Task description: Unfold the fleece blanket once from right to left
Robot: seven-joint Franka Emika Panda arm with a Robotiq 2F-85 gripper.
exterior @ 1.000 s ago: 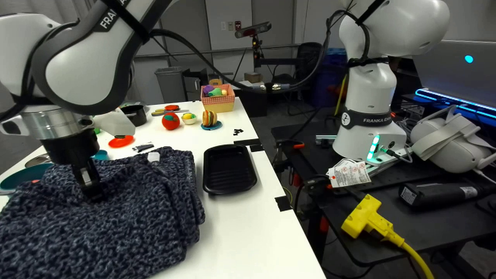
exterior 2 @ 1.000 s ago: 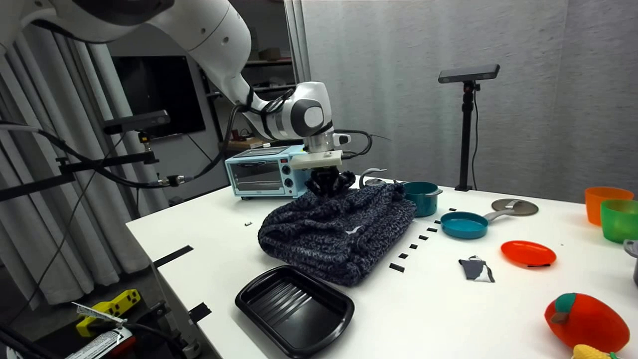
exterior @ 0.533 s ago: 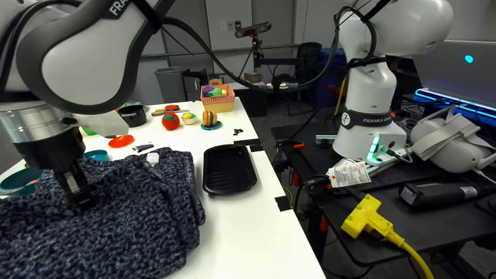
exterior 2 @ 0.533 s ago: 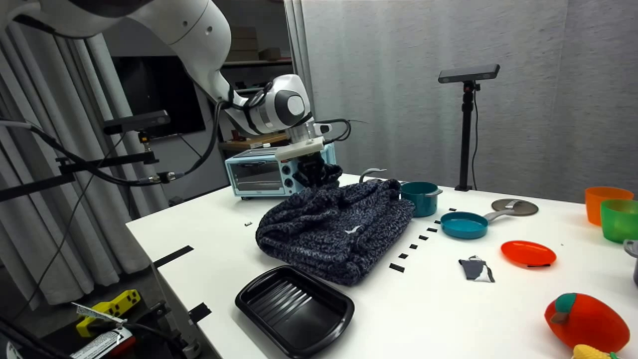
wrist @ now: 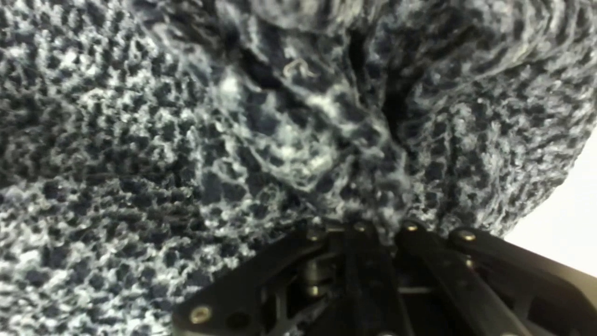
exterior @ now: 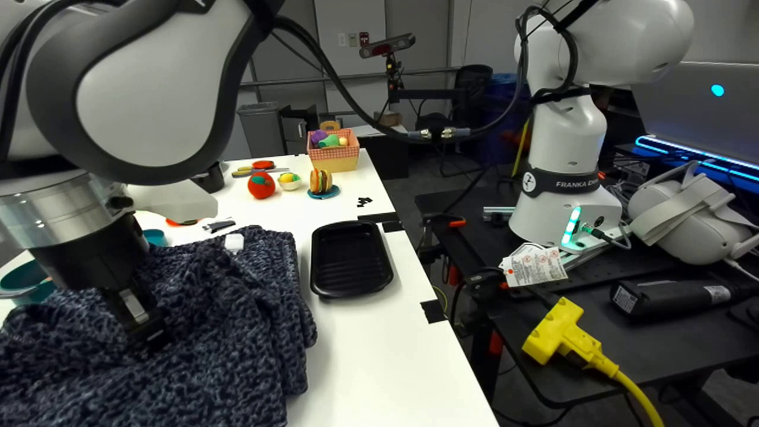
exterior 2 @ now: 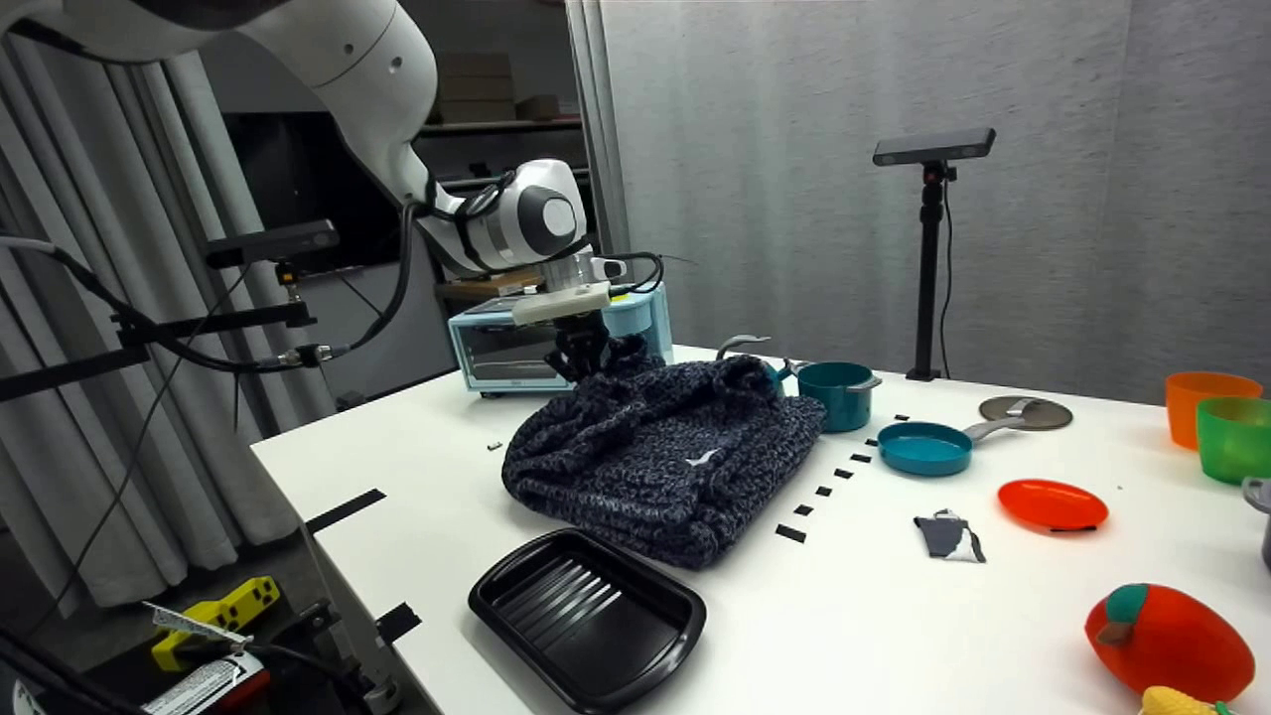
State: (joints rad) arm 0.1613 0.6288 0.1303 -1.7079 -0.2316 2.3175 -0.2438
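Note:
The dark navy-and-grey fleece blanket (exterior 2: 695,477) lies rumpled and folded on the white table. A raised fold at its far edge runs up to my gripper (exterior 2: 588,365), which points down. Cloth of the blanket (wrist: 289,140) bunches up and enters the narrow gap between the fingers in the wrist view, so the gripper (wrist: 385,228) is shut on it. The fingertips themselves are buried in the fabric. In an exterior view the blanket (exterior: 237,350) fills the lower left, with the gripper (exterior: 148,344) sunk into its near part. A white tag (exterior: 233,242) shows on top.
A black tray (exterior: 353,261) lies close beside the blanket. Behind the gripper stands a light blue toaster oven (exterior 2: 516,348). A teal pot (exterior 2: 837,402) is by the blanket's far corner, with a teal pan (exterior 2: 923,452) and a red plate (exterior 2: 1053,503) beyond it.
My gripper has travelled towards the toaster oven, leftward in an exterior view, drawing the raised fold of the blanket with it. Most of the blanket has stayed in place.

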